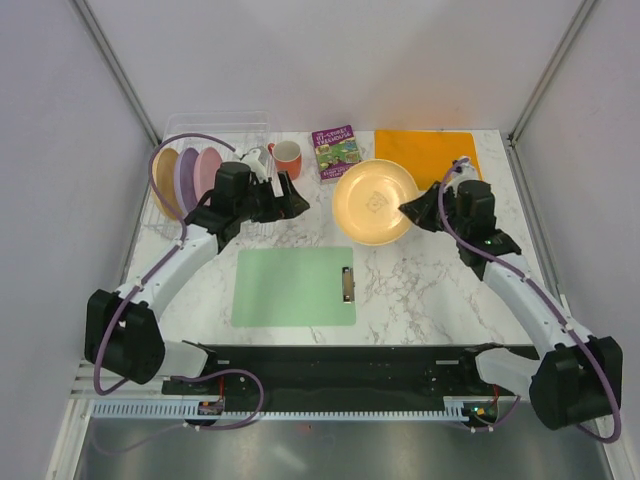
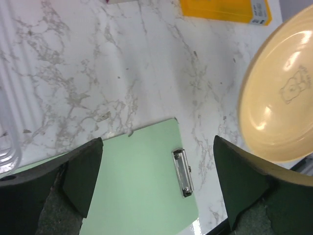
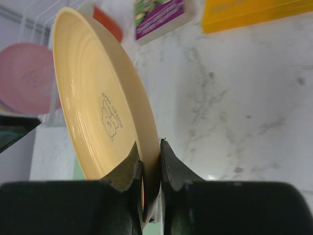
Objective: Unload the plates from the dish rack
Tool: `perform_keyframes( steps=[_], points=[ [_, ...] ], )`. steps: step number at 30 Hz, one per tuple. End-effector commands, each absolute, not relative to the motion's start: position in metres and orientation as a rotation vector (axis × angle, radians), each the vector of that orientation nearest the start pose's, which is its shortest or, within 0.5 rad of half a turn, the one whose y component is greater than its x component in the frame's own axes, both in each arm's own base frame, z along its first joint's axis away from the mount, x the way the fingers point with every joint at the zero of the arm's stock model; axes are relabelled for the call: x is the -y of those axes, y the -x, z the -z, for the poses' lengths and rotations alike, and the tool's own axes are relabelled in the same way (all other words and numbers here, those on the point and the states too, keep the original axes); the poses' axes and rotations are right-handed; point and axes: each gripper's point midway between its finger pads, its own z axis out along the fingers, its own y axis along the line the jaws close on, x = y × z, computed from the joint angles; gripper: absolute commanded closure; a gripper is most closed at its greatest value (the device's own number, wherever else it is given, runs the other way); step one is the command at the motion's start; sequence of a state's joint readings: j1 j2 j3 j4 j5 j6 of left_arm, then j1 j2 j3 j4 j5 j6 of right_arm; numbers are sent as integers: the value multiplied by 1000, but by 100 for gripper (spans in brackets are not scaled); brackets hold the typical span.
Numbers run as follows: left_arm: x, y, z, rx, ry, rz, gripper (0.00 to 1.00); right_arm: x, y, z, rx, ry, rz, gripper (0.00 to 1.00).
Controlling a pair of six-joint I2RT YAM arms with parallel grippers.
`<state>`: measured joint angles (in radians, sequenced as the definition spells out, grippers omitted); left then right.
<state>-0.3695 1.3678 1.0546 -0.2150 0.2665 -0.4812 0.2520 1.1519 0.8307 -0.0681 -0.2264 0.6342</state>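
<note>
**Right gripper** [image 3: 150, 157]: its two fingers are pressed together on the rim of the tan-yellow plate [image 3: 98, 98], one finger on the inner face and one on the underside. The plate extends left of the gripper. In the top view its hollow face, with a small bear outline at the centre, is turned towards the camera. Its lower edge is clear of the marble table [image 1: 420, 290].

**Left gripper** [image 2: 157, 147]: its fingers stand wide apart with nothing between them. It hangs over the table between the dish rack [image 1: 225, 125] and the held plate, apart from both. The tan-yellow plate lies to its right.

**Remaining plates:** the yellow-orange plate [image 1: 165, 182], the lilac plate [image 1: 187, 175] and the pink plate [image 1: 208, 168] stand on edge side by side in the rack at the far left of the table, left of the left gripper.

**Surroundings:**
- An orange-red mug [image 1: 287, 158] stands just beyond the left gripper, beside the rack.
- A purple book [image 1: 337, 152] lies to the right of the mug, just beyond the held plate's far rim.
- A thick orange case [image 1: 428, 155] lies at the far right, beyond the right gripper, and the plate's far right rim overlaps its near left corner in the top view.
- A green clipboard [image 1: 295, 287] lies on the near middle of the table, its clip on the right edge, nearer than both grippers.
</note>
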Motion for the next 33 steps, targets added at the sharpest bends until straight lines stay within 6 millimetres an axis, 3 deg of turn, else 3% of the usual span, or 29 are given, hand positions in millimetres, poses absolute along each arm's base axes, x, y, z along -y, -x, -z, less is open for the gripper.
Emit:
perform_keyframes(
  steps=[1, 5, 11, 19, 20, 22, 23, 24, 26, 28, 31, 33],
  points=[
    [172, -365, -206, -2125, -32, 559, 0, -88, -342, -205, -2063, -329, -539, 87],
    [151, -368, -221, -2061, -12, 438, 0, -56, -328, -162, -2232, -401, -390, 84],
    [115, -372, -252, -1968, 54, 250, 0, -42, -321, -102, -2384, -490, -361, 86],
    [78, -370, -259, -1948, 107, 66, 0, -36, -334, -58, -2424, -582, -407, 85],
    [73, -370, -259, -1945, 119, 39, 0, -35, -334, -51, -2439, -604, -403, 83],
    [59, -371, -261, -1930, 140, -49, 0, -29, -333, -43, -2450, -646, -365, 67],
    [52, -373, -259, -1933, 154, -88, 0, -26, -333, -40, -2453, -666, -346, 55],
    [47, -374, -259, -1932, 149, -124, 0, -24, -331, -36, -2459, -680, -329, 35],
    [33, -379, -260, -1919, 177, -184, 0, -14, -329, -32, -2457, -713, -261, 23],
    [25, -384, -259, -1921, 163, -253, 0, -5, -326, -32, -2461, -722, -188, 17],
    [14, -395, -249, -1942, 166, -338, 0, 15, -325, -47, -2423, -709, -46, 16],
    [7, -401, -245, -1952, 176, -371, 0, 35, -324, -69, -2354, -699, 80, 15]
  ],
)
